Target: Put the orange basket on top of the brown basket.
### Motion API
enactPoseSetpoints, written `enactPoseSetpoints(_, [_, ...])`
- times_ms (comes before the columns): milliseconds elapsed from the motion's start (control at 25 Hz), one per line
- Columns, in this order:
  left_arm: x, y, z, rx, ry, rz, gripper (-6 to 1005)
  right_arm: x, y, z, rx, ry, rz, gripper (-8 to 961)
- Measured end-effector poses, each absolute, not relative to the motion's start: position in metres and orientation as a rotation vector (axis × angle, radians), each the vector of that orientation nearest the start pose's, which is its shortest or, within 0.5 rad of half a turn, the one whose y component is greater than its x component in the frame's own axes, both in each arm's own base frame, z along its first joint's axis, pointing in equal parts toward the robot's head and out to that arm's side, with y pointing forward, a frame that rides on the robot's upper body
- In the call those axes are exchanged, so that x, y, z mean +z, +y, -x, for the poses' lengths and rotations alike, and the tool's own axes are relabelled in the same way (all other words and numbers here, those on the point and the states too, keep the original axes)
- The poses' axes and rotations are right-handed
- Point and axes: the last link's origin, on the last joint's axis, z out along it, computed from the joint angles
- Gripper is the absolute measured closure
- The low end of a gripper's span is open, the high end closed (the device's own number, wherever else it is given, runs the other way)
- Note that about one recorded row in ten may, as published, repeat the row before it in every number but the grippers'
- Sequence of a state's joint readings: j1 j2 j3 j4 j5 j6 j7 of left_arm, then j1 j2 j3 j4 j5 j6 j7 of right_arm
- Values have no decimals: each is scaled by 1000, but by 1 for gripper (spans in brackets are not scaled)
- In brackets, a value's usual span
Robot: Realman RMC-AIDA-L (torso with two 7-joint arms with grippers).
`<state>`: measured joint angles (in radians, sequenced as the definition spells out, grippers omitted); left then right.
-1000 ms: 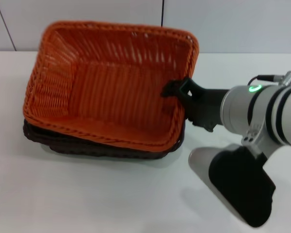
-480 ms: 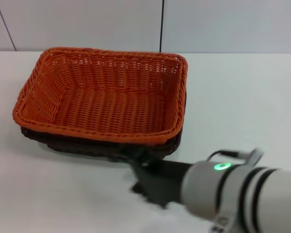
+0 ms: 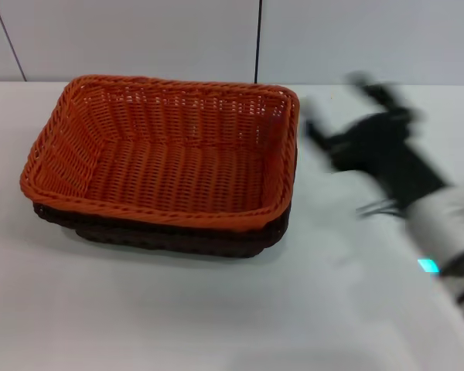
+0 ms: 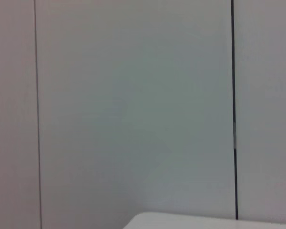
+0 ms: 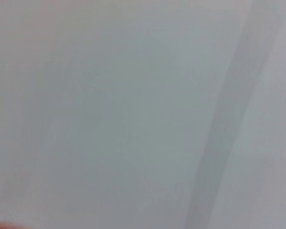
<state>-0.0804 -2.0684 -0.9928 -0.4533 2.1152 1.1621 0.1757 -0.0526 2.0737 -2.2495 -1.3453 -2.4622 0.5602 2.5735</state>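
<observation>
In the head view the orange basket (image 3: pixel 161 151) fills the left and centre of the frame, nested squarely in the brown basket (image 3: pixel 170 236), of which only a dark band shows along the lower edge and the right corner beneath the orange rim. Both sit on the white worktop (image 3: pixel 216 317). The right hand (image 3: pixel 356 116) is a dark smear in the upper right of the frame, clear of both baskets and touching neither; it grasps nothing, but whether its fingers are spread or closed I cannot tell through the blur. The left hand does not appear in this view. The left wrist view shows only a pale wall with dark vertical seams and a sliver of worktop at the bottom edge, no basket and no fingers. The right wrist view is a blank pale surface with one faint slanted seam toward the right, only a sliver of the orange basket in the bottom left corner. By the look of things the stacking is done and the step in hand is the retreat of the right arm. The next move likely calls only for parking that arm away from the stack without brushing the orange rim.
</observation>
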Motion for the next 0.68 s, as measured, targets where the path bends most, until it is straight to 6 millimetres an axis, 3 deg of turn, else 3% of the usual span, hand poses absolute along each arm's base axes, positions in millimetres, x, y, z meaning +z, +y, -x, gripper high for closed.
enactPoseSetpoints(40, [16,244,389,-468,-644,1201,233,-35,285,-189,730,399,1664,206])
enactPoseSetpoints(80, [16,244,389,-469,-640,1201,233,-22,281,-227,737,490,1493,206])
enactPoseSetpoints(120, [16,245,389,-470,-636,1202,233,-22,281,-227,737,490,1493,206])
enactPoseSetpoints(240, [18,244,391,-463,-634,1195,233,-10,274,-270,755,603,1341,206])
enactPoseSetpoints(280, [18,244,391,-462,-633,1195,233,-6,271,-295,758,667,1282,206])
enactPoseSetpoints(480, [20,242,393,-455,-631,1191,233,-2,268,-319,734,674,1236,205])
enactPoseSetpoints(680, [20,243,394,-447,-628,1193,233,-1,266,-318,737,655,1231,205])
